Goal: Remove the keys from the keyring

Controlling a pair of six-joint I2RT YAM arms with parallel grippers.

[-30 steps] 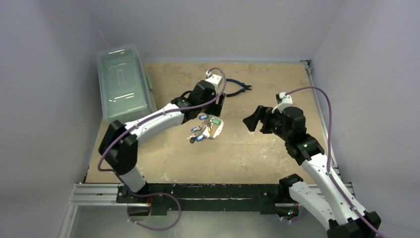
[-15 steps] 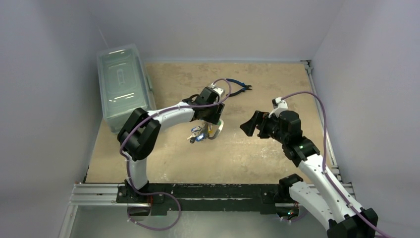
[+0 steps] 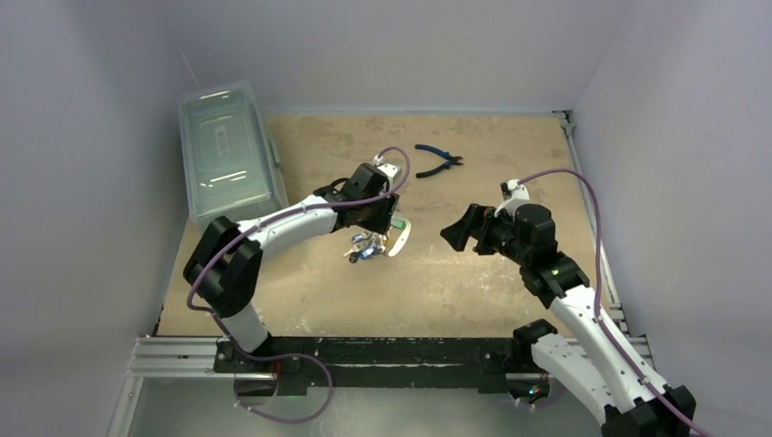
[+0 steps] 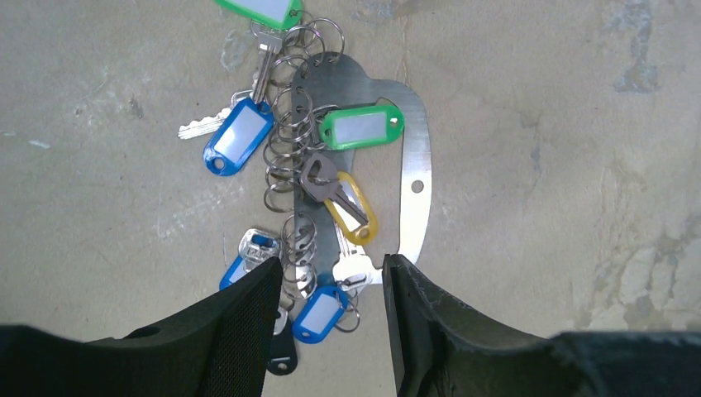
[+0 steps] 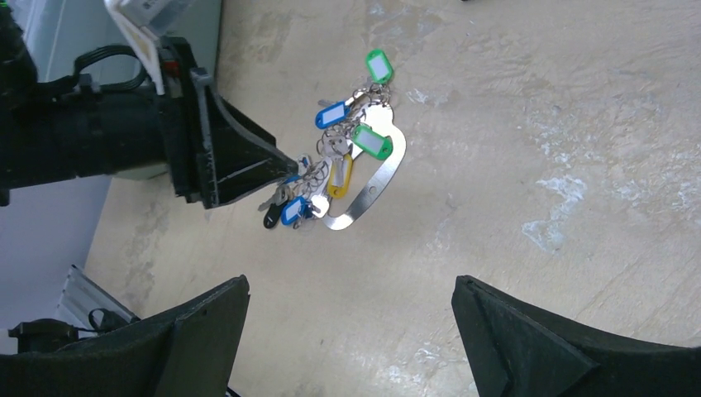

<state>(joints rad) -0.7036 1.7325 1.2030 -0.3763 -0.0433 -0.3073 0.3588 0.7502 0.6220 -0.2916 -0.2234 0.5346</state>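
The keyring (image 4: 416, 178) is a pale silver oval loop lying flat on the table. Several keys (image 4: 240, 136) with blue, green and yellow tags hang on small rings along its left side. My left gripper (image 4: 332, 260) is open and low over the loop's near end, with a blue tag and a silver key between its jaws. In the top view the left gripper (image 3: 387, 226) sits over the keyring (image 3: 401, 235) and the keys (image 3: 363, 248). My right gripper (image 3: 455, 231) is wide open and empty to the right. Its view shows the keyring (image 5: 376, 184) and keys (image 5: 332, 114) ahead of the right gripper (image 5: 351, 285).
Blue-handled pliers (image 3: 437, 161) lie at the back of the table, behind the left arm. A clear plastic lidded box (image 3: 228, 150) stands along the left edge. A grey wall runs close on the right side.
My left gripper has come down and nearer over the keyring. My right gripper dipped slightly and then held still.
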